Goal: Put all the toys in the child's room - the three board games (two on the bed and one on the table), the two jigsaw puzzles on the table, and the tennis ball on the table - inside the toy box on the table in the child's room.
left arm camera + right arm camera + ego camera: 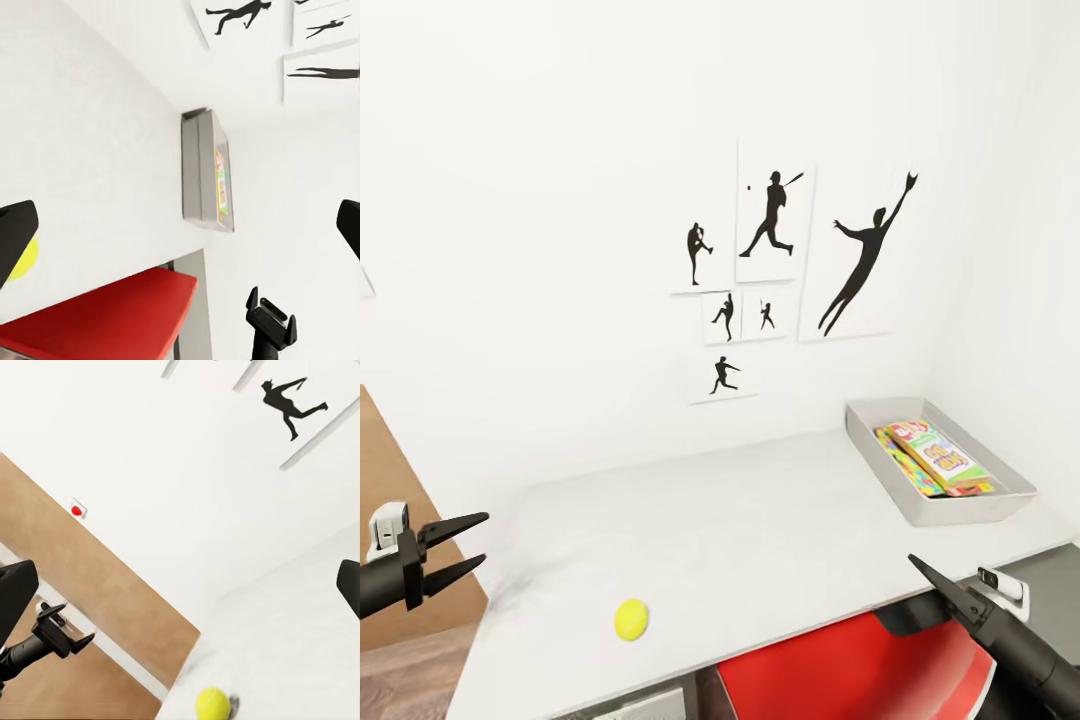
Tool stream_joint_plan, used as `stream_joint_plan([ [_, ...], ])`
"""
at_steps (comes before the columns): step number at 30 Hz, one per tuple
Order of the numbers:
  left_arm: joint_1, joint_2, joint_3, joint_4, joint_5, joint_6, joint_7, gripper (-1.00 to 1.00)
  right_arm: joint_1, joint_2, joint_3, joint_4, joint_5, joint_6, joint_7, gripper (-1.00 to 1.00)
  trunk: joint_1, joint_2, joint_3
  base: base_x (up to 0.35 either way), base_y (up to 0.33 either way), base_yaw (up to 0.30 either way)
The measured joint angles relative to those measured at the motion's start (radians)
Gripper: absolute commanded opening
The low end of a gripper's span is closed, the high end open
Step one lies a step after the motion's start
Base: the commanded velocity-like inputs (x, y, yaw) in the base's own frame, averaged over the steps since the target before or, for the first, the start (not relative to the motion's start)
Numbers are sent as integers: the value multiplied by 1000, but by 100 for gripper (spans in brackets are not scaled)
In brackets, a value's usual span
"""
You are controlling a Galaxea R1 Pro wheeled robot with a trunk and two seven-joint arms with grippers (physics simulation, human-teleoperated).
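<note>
While both arms hang out past the near edge of the long pale grey table (760, 530), a small yellow-green tennis ball (631, 619) sits alone on its top, close to that edge. The black left gripper (472, 541) is wide open with nothing in it, off the table's left end. The black right gripper (928, 578) is near the front right edge; it is wide open too. Far off in the back right corner sits the shallow light grey toy box (960, 510), with bright flat games (945, 458) stacked inside.
</note>
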Motion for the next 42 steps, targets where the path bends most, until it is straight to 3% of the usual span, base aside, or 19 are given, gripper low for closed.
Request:
stream_joint_plan([
  [12,0,0,-13,1,0,0,0,100,0,0,0,0,0,1,-1,100,0,0,0,0,9,283],
  [34,0,0,-20,0,-2,0,0,100,0,-6,-1,5,0,1,0,100,0,0,0,5,137,282],
  [42,0,0,-20,1,-2,0,0,100,0,-7,-4,11,-3,-2,6,100,0,0,0,51,76,89],
])
